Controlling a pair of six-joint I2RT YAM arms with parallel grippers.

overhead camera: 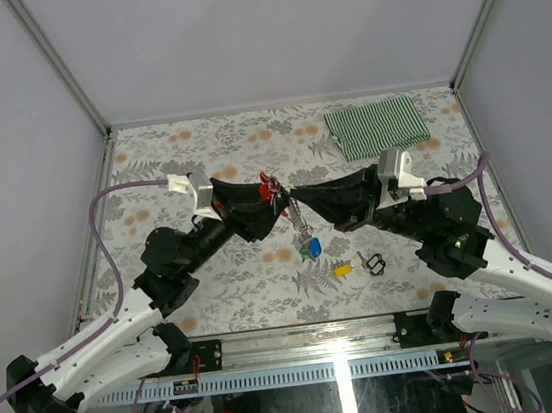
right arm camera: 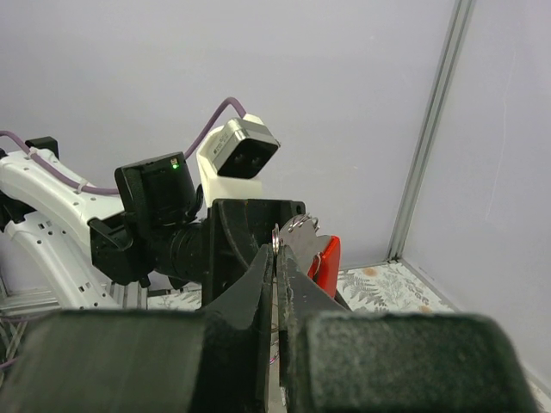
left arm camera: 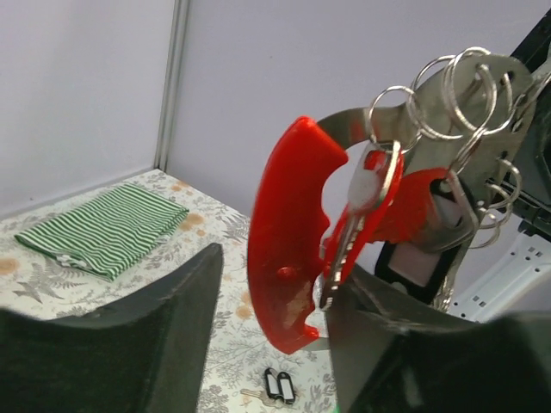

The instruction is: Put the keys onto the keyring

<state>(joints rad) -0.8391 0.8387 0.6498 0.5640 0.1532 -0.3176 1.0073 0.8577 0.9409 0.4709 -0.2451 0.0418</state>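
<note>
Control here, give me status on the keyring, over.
Left tool open around keyring. Right tool shut on keyring, mid-air. Yellow key on table, black loop beside it.

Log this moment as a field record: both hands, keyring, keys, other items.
left hand: open, straddling the red plastic clip keyring with silver rings
right hand: shut on the keyring's rings
blue-headed metal key, green-headed metal key: at the hanging silver-grey chain end, apparently attached
yellow-headed metal key: loose on the floral-patterned table
other: green striped folded cloth, far right; small black loop beside the yellow key
</note>
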